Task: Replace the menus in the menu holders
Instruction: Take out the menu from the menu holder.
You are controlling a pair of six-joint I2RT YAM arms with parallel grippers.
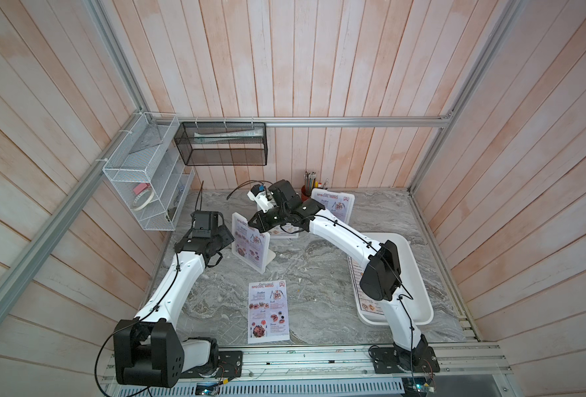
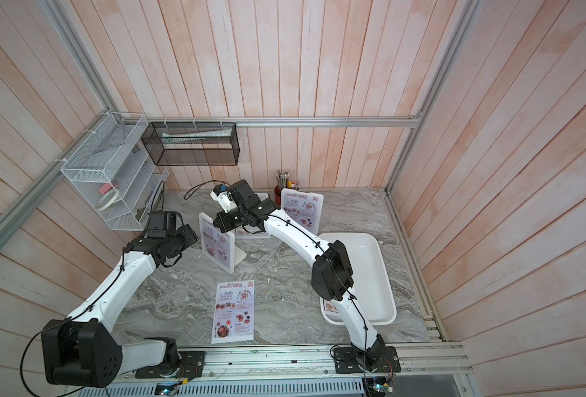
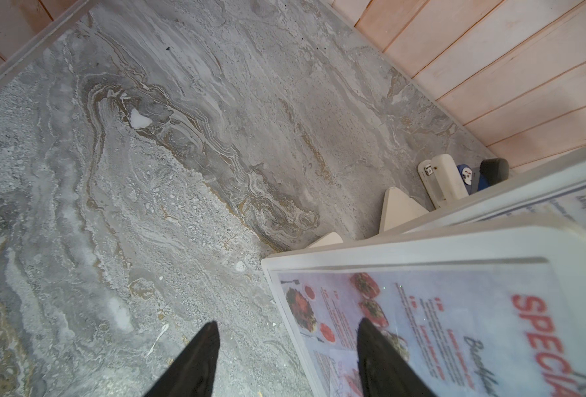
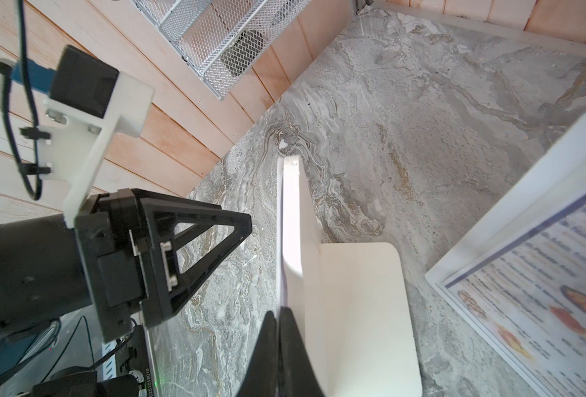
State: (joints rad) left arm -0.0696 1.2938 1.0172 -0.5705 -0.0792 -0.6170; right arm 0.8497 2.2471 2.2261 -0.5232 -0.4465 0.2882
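Both top views: right jaws atop a menu holder (image 1: 267,252); a loose menu (image 1: 268,311) lies well apart. Left wrist: left jaws released beside the framed menu (image 3: 422,309), likely to steady. Right wrist: right jaws clenched on its edge, likely extracting.

Left menu holder (image 1: 250,242) is standing foremost, middle menu holder (image 1: 286,233) behind it, right menu holder (image 1: 334,206) rearmost, beside pencil cup (image 1: 306,194). Loose menu (image 1: 268,311) is lying in front; tray (image 1: 422,309) holding a menu (image 1: 370,307) is sitting right.
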